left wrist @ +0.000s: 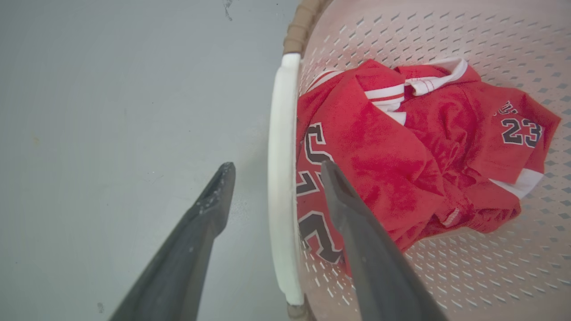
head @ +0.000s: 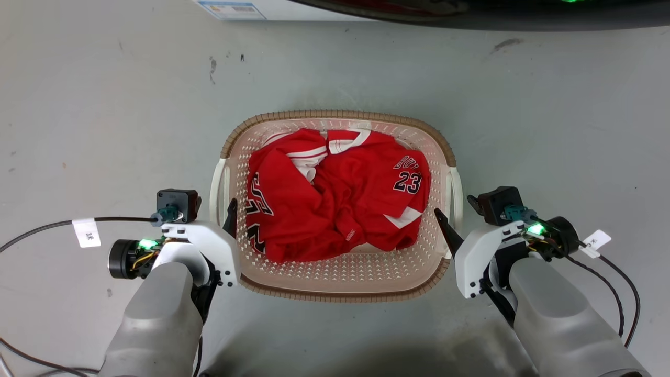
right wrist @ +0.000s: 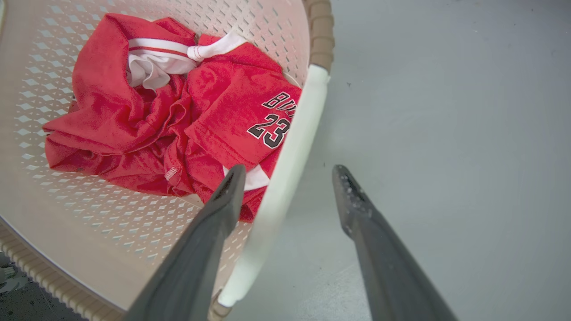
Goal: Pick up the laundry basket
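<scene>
Fingers (left wrist: 196, 232) of my left gripper (left wrist: 277, 166) stand apart, straddling the white left handle (left wrist: 282, 178) of the laundry basket (head: 335, 113). One finger is outside it over the floor (left wrist: 111, 111), the other inside above the red jersey (left wrist: 401, 156). My right gripper (right wrist: 290, 169) is likewise apart across the right handle (right wrist: 292, 147). Neither is clamped yet. The basket sits on the floor directly ahead, between the two grippers.

Risks noted:
- The inner finger on each side lies close to the jersey and could pinch cloth against the handle, weakening the hold.
- The handles look thin and smooth, so unequal closing or unequal lift would likely tilt the basket or let one side slip.
</scene>
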You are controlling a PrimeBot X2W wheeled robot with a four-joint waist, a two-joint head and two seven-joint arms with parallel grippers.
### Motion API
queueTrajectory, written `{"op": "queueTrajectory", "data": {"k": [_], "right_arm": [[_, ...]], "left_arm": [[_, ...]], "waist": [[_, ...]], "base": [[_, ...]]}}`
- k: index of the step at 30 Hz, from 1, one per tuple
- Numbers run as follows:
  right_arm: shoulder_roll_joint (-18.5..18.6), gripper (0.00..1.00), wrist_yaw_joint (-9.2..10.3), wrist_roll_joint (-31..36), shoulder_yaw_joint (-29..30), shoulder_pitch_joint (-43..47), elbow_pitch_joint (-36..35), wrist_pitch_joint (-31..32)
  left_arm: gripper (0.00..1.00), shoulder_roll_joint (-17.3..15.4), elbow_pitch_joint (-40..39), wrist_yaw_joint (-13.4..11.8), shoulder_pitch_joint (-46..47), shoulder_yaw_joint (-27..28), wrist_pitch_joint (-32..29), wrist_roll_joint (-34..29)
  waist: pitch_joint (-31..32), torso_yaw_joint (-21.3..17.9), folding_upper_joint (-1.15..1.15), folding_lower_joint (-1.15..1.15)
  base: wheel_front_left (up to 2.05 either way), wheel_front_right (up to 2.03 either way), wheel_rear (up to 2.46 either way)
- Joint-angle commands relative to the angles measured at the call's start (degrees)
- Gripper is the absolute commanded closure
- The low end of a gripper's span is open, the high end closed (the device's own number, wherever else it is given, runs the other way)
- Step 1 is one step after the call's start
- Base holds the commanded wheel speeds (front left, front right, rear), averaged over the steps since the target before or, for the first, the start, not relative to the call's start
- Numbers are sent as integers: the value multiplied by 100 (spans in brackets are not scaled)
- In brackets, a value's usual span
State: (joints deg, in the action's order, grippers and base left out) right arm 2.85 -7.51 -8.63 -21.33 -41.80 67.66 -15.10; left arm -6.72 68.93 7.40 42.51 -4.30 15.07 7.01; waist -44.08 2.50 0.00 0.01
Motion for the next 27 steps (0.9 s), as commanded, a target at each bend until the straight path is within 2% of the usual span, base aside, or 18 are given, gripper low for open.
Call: {"op": "queueTrajectory", "data": {"k": [1, 3, 4, 5, 6, 7, 12, 16, 27], "right_arm": [[6, 0, 4, -73, -32, -101, 63, -10], [6, 0, 3, -102, -57, -166, 77, -10], [6, 0, 4, -133, -91, -163, 114, -10], [5, 5, 3, -149, -133, -180, 128, -10], [6, 88, 4, -164, -151, -214, 140, -10], [7, 100, 4, -164, -169, -227, 179, -10], [15, 100, 3, -158, -208, -234, 296, -3], [15, 100, 0, -180, -248, -47, 388, -9], [4, 100, 0, -734, -803, 578, 422, 276]], "left_arm": [[0, -8, 56, 7, 92, -23, 15, 11], [0, -1, 168, -33, 120, -51, 15, -3], [17, 20, 214, -30, 147, -64, 15, 10], [61, 28, 229, -29, 189, -71, 15, 22], [100, 28, 246, -27, 218, -81, 15, 31], [100, 47, 277, -24, 219, -102, 15, 33], [100, 131, 372, -18, 254, -187, 14, 70], [100, 162, 434, -12, 85, -215, -7, 153], [100, 272, 480, 5, -635, -505, -434, 331]], "waist": [[-70, 16, 0, -1], [-111, 24, 0, -1], [-129, 34, 0, -1], [-144, 40, 0, -1], [-159, 41, 0, -1], [-170, 46, 0, -1], [-145, 86, 0, -1], [107, 115, 0, -1], [1385, 90, 0, -1]], "base": [[0, 0, 0], [0, 0, 0], [0, 0, 0], [0, 0, 0], [0, 0, 0], [0, 0, 0], [0, 0, 0], [0, 0, 0], [0, 0, 0]]}}
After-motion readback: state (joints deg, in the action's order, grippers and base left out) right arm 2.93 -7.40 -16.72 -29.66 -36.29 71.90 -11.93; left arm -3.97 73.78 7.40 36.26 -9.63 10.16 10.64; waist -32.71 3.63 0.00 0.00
